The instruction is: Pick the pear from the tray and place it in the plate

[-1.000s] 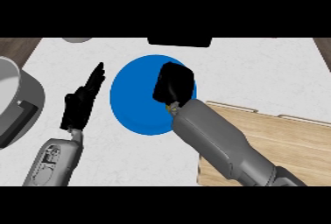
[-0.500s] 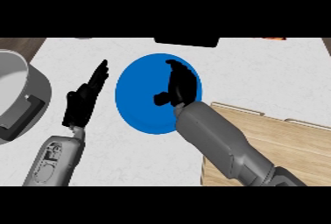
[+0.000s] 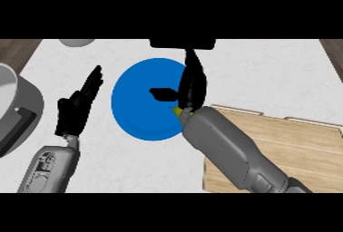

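The blue plate [image 3: 140, 106] lies on the white counter at the middle of the head view. My right hand [image 3: 193, 86] is over the plate's right edge, open, its fingers straight and pointing away, its thumb sticking out to the left. Only a small yellow-green sliver of the pear [image 3: 177, 111] shows just below the palm, at the wrist, on the plate's right rim; the rest is hidden. The wooden tray [image 3: 288, 145] lies at the lower right, under my right forearm. My left hand [image 3: 77, 106] stays open, fingers up, left of the plate.
A grey round appliance [image 3: 13, 108] stands at the left edge. A black object [image 3: 182, 43] lies at the far edge behind the plate, and a grey rounded thing [image 3: 77, 42] at the top left.
My right hand, curled over the plate before, has straightened its fingers, and a bit of the pear now shows beneath it. The left hand has kept its pose.
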You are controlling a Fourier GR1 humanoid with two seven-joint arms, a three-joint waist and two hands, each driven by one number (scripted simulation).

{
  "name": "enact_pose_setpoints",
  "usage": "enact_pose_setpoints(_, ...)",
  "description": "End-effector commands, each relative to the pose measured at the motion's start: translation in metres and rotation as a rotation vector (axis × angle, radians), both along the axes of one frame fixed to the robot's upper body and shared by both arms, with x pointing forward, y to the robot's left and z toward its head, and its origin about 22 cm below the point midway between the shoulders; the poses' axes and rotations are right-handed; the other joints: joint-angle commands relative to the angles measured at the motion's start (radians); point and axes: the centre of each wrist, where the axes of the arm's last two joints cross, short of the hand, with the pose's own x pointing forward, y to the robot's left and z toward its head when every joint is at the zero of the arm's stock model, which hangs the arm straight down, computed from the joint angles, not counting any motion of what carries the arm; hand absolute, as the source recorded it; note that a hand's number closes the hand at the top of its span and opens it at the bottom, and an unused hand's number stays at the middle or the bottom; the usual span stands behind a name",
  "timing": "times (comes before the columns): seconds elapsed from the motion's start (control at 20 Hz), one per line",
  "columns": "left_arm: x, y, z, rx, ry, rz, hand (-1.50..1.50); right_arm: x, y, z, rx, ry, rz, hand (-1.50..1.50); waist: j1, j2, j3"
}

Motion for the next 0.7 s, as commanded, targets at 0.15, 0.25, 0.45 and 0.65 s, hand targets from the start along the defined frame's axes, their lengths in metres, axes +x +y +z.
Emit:
enact_pose_setpoints(0.15, 0.006, 0.014, 0.016, -0.008, 0.005, 0.061, 0.00, -0.015, -0.030, -0.020, 0.159, -0.078, -0.158, -1.50, -0.062, -0.011, 0.000)
enact_pose_setpoints(0.25, -0.002, 0.016, 0.002, 0.017, 0.006, 0.077, 0.00, -0.033, -0.058, -0.030, 0.158, -0.112, -0.167, -1.50, -0.075, -0.015, 0.000)
enact_pose_setpoints(0.45, -0.013, 0.025, 0.005, 0.003, 0.024, 0.070, 0.00, -0.064, -0.098, -0.032, 0.156, -0.094, -0.137, -1.50, -0.065, -0.015, -0.001)
enact_pose_setpoints(0.65, -0.013, 0.024, -0.011, -0.006, 0.019, 0.049, 0.00, -0.086, -0.133, -0.030, 0.156, -0.075, -0.106, -1.50, -0.061, -0.010, -0.001)
